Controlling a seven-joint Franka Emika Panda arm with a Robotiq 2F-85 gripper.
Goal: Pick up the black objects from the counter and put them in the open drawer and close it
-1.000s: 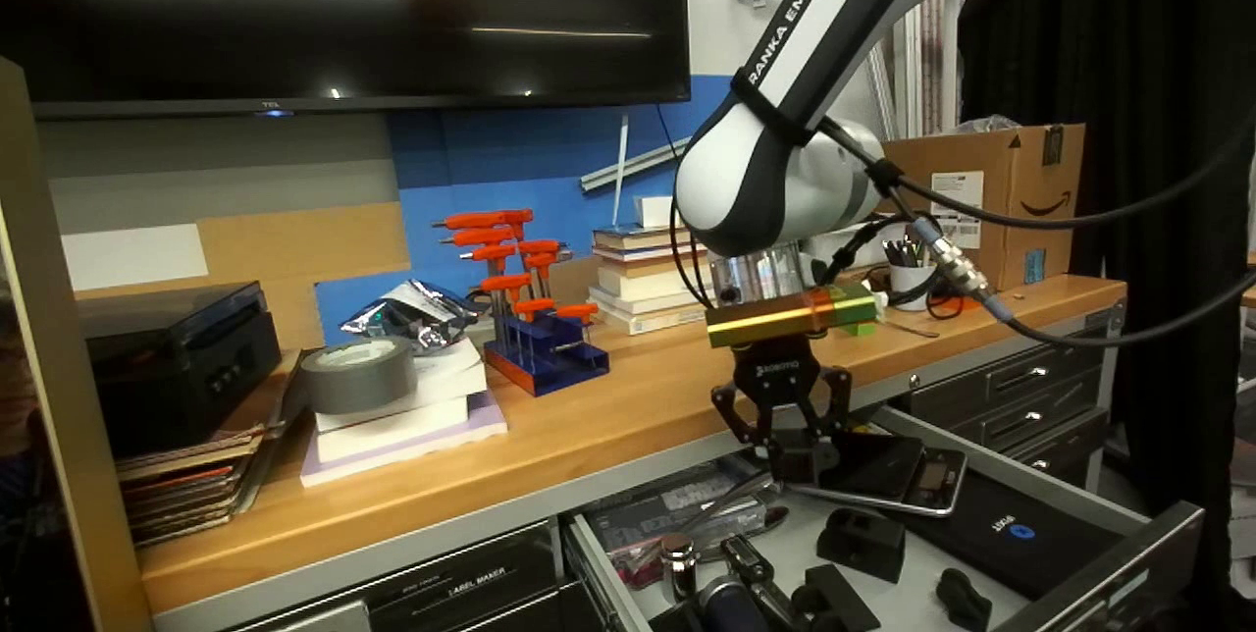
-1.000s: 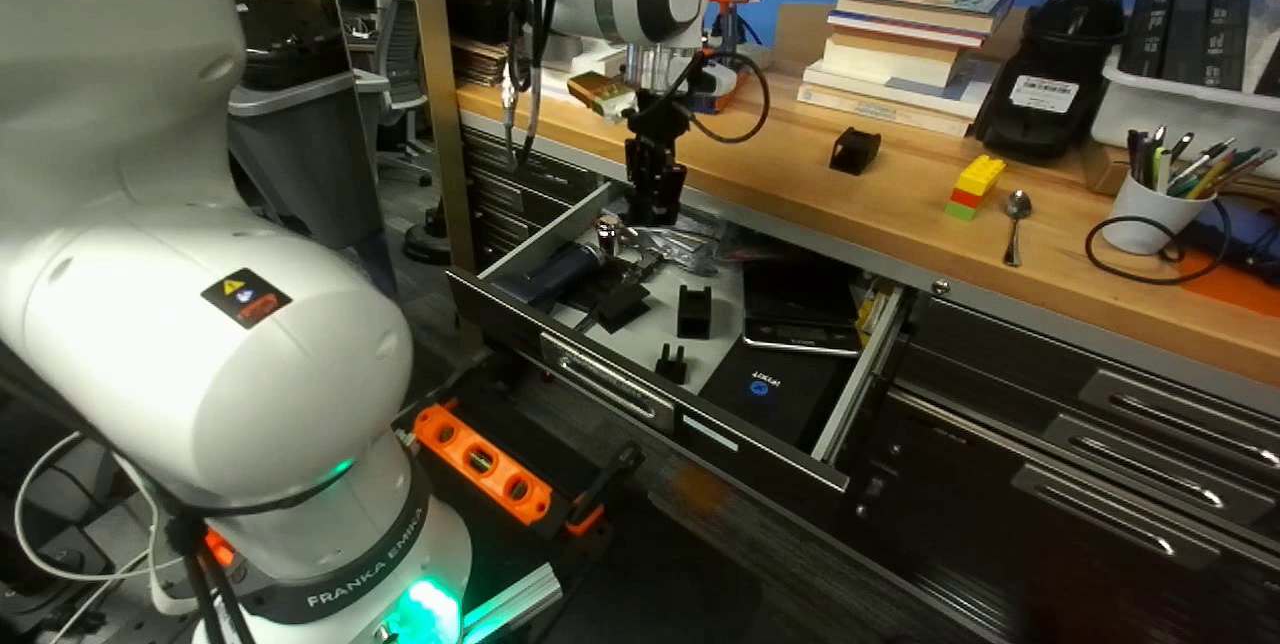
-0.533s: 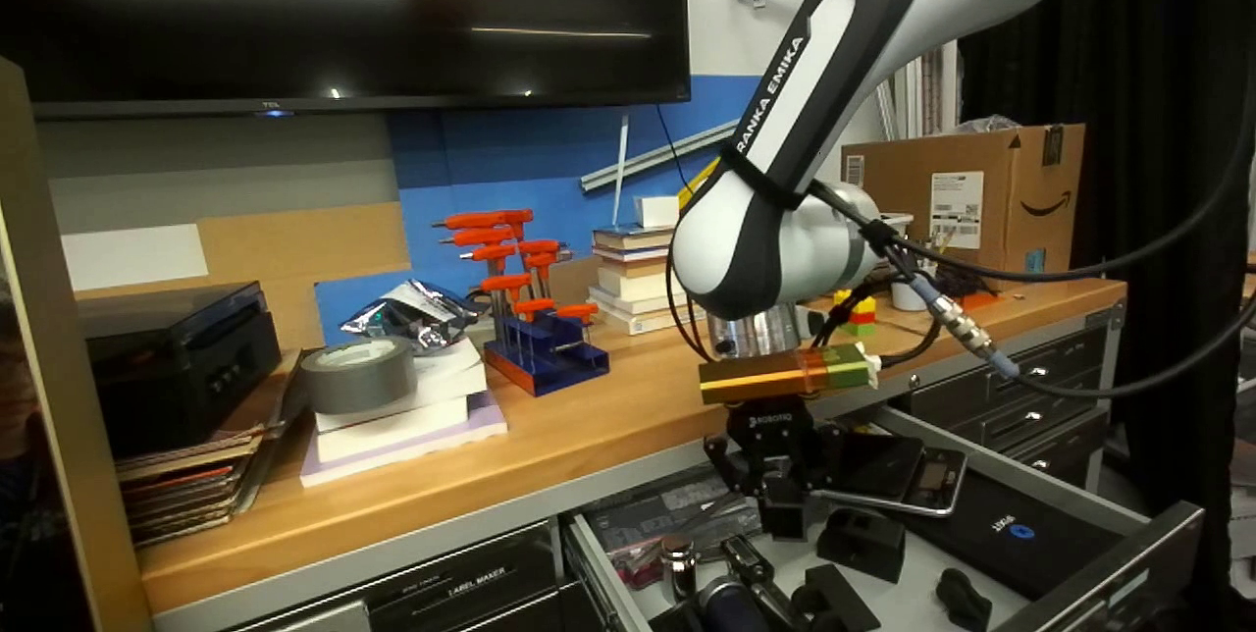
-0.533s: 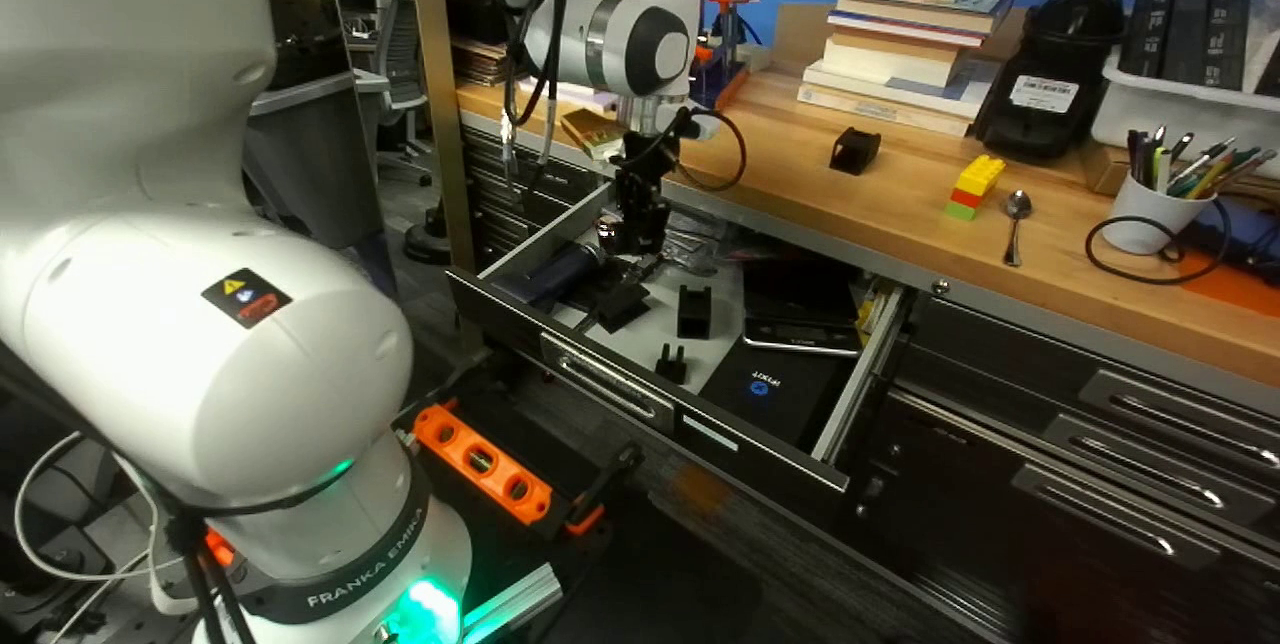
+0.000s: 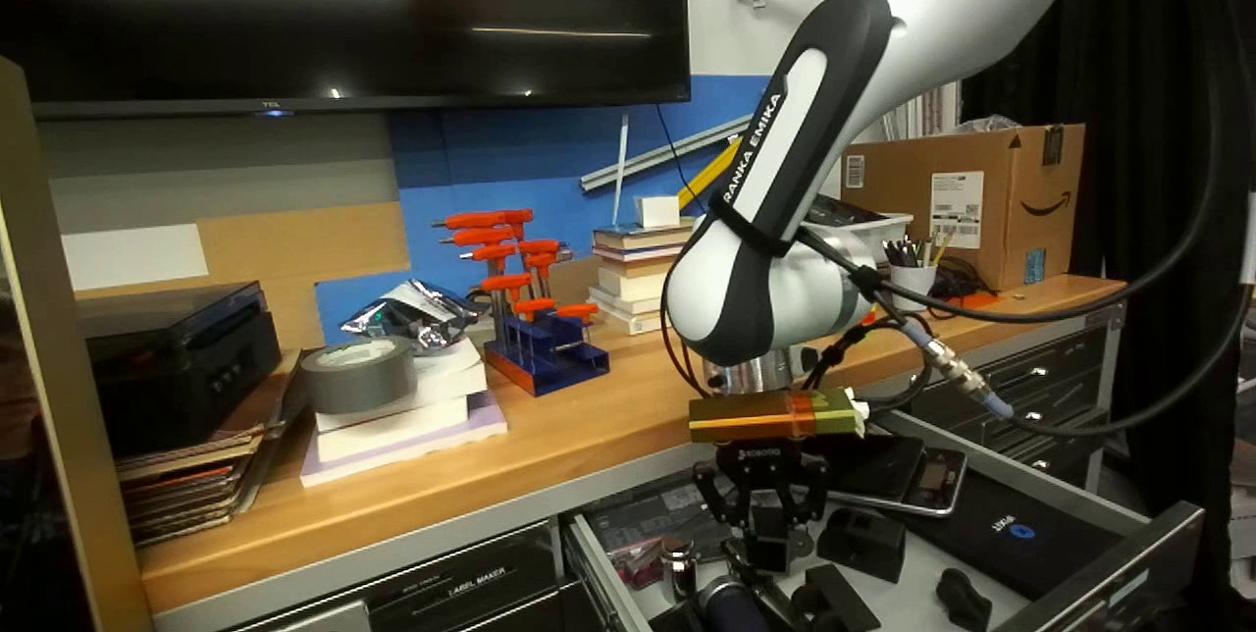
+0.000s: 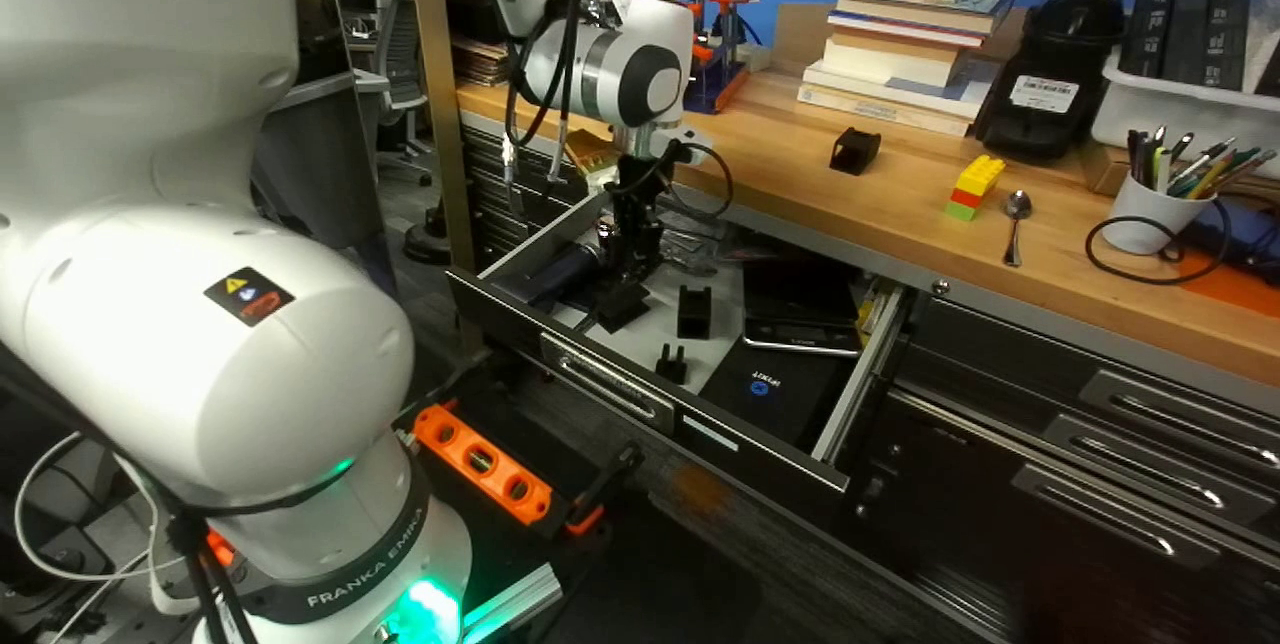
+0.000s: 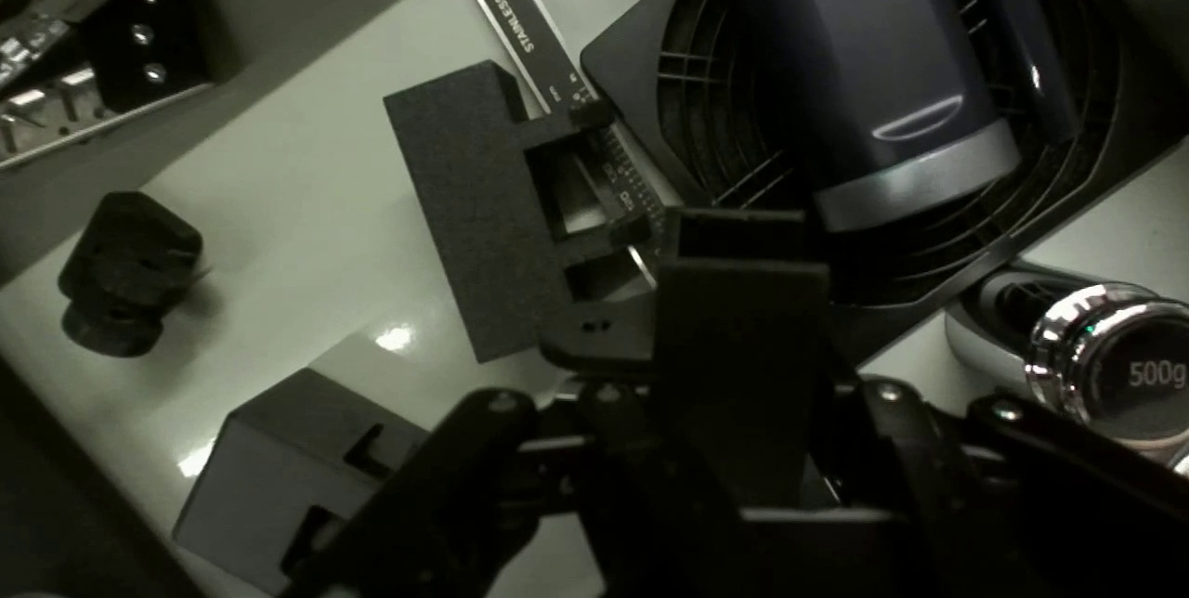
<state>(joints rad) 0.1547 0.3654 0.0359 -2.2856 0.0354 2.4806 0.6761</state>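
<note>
- The claw (image 5: 770, 514) pinches a black block (image 7: 743, 338), in or just over the open drawer (image 6: 780, 469); I can't tell which.
- An exterior view shows another black block (image 6: 855, 152) on the wooden counter (image 6: 780, 149); the wrist view misses it.
- Only the wrist view shows "500g" on a shiny weight (image 7: 1147, 373).
- There, the held block's long side runs up and down, its hollow end toward the top.

White, rounded robot arm (image 5: 947, 19) with black band (image 6: 367, 556) lettered "FRANKA EMIKA", black cables (image 5: 1030, 319), a green base light (image 6: 427, 609) and black end effector (image 5: 767, 528).
</note>
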